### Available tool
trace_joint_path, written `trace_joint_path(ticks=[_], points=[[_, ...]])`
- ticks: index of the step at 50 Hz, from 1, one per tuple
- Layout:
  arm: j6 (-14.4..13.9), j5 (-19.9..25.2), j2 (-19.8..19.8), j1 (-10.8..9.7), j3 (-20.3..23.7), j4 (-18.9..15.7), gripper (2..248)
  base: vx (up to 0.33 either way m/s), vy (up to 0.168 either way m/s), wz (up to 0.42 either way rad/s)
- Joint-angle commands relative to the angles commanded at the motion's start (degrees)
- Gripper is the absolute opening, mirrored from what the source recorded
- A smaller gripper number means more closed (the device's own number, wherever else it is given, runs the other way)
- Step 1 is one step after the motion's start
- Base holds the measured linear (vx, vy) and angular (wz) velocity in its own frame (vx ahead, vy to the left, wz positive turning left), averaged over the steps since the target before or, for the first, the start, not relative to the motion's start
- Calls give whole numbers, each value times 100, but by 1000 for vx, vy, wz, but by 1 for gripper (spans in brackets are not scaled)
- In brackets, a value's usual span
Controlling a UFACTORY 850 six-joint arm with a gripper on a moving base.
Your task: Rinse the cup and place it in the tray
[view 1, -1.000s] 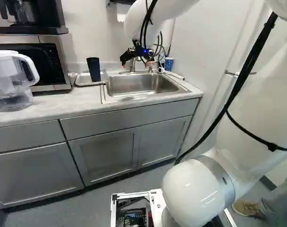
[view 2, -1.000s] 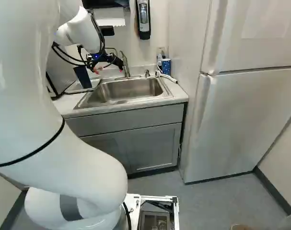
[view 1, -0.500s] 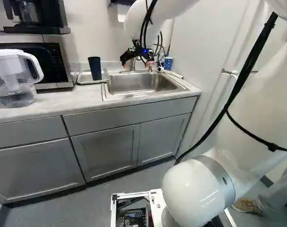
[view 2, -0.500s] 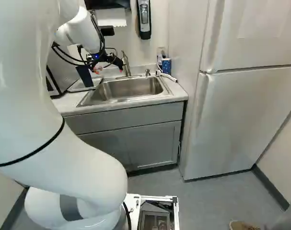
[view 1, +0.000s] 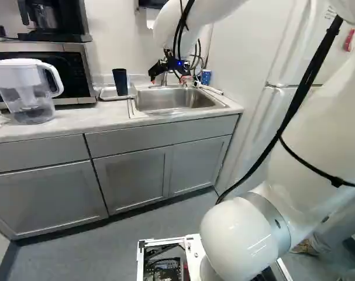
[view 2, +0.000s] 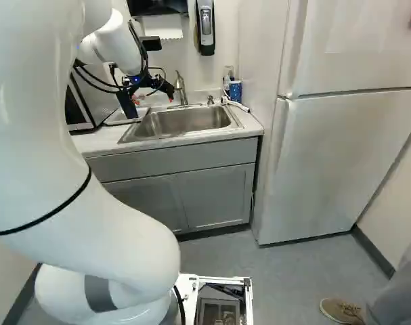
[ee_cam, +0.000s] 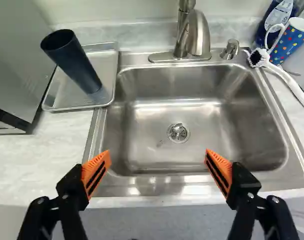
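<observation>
Your white jointed arm [view 2: 110,47] angles its black two-fingered gripper [view 1: 169,77] down toward the stainless-steel sink [ee_cam: 146,92], orange-padded fingers wide apart. Your tall dark-blue cup [ee_cam: 74,57] stands upright in the grey rectangular tray [ee_cam: 104,65] on the pale marbled counter [ee_cam: 21,165], near the silver-and-black microwave [view 1: 86,75].

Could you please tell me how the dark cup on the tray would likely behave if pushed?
The dark cup stands tall and tapers to a narrower base, so a push near its mouth would probably tip it. Pushed low, it may slide until the raised rim of the tray checks it. Its smooth-looking side could be slippery.
</observation>
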Motion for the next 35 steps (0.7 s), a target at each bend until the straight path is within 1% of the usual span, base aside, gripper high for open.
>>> trace_joint_path(ticks=[35], points=[[0,0,0,0,0,0,247,-120,0,8]])
